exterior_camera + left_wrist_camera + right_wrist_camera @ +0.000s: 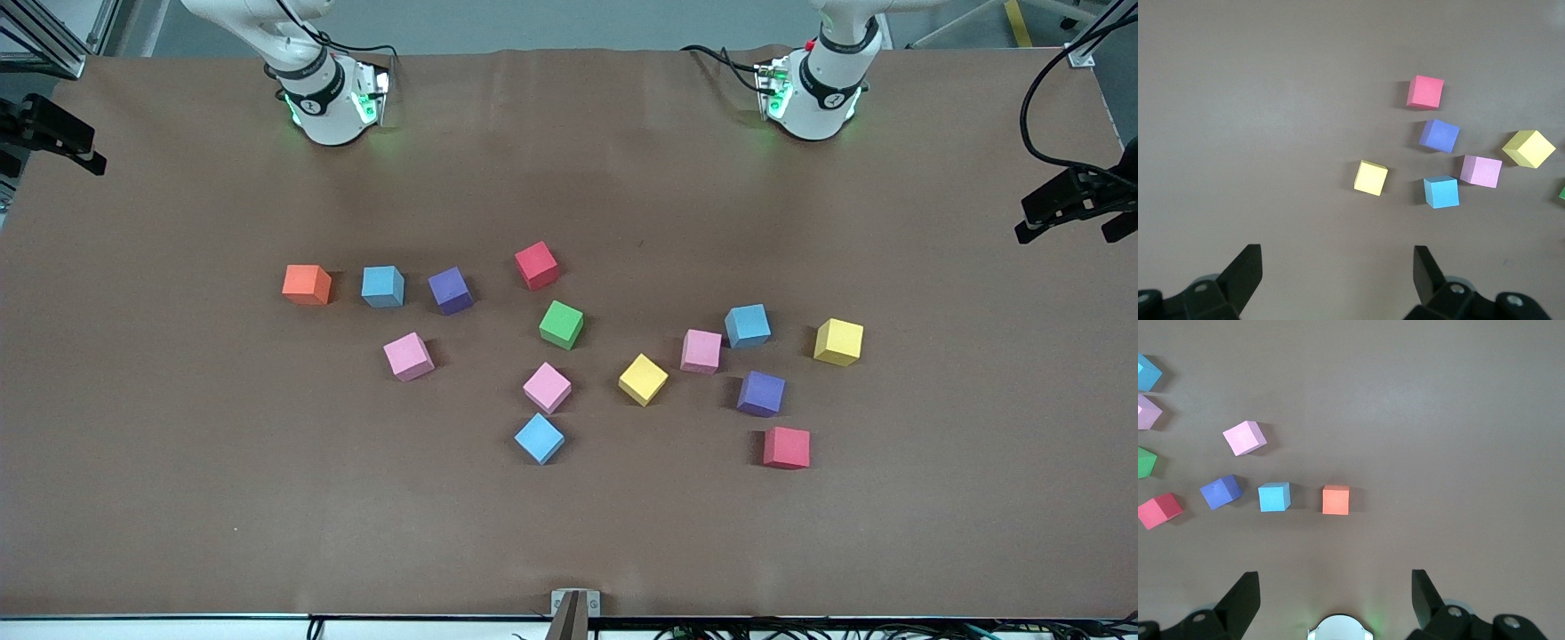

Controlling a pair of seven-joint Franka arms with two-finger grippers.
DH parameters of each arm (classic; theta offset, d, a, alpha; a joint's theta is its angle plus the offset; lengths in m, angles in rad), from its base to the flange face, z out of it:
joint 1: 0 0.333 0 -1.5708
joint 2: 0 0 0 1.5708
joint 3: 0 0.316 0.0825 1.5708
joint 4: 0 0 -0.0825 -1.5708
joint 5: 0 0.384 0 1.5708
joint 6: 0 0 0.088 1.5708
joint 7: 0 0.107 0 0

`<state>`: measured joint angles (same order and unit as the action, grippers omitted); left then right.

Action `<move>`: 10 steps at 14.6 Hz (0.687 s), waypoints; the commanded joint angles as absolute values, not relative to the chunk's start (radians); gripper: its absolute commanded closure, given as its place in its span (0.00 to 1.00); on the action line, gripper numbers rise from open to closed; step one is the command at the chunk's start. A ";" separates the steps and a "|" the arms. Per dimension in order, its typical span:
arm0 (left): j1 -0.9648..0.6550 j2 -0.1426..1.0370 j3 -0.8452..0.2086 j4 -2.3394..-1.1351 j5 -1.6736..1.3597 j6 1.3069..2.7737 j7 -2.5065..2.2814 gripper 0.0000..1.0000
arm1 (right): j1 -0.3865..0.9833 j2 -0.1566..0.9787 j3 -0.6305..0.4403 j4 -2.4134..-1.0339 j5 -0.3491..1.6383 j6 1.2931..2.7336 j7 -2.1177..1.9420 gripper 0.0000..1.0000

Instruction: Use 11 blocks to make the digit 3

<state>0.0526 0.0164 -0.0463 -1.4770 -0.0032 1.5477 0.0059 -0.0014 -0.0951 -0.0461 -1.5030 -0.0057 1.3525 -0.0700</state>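
Note:
The blocks lie scattered and loose on the brown table; no figure stands. Toward the right arm's end are a light blue (383, 286), a purple (450, 290), a pink (408, 356) and a red (536, 265) block. In the middle are green (561, 324), pink (547, 387), light blue (539, 437) and yellow (643, 379). Toward the left arm's end are pink (701, 350), light blue (747, 324), yellow (838, 341), purple (761, 393) and red (787, 447). My left gripper (1338, 257) hangs open high over bare table. My right gripper (1336, 580) hangs open high over the table. Neither holds anything.
An orange cube (307, 284) sits beside the light blue block at the right arm's end. The arm bases (329, 98) (813, 89) stand along the table's edge farthest from the front camera. My black grippers jut in at both ends.

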 commanded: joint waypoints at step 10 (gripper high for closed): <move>0.061 0.070 -0.049 -1.480 0.006 1.526 0.002 0.00 | -0.009 -0.100 -0.040 -1.506 -0.003 1.342 -0.069 0.00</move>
<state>0.0562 0.0315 -0.0452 -1.4874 -0.0032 1.5428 0.0022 -0.0014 -0.0951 -0.0477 -1.5033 -0.0058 1.3487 -0.0705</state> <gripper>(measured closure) 0.000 0.000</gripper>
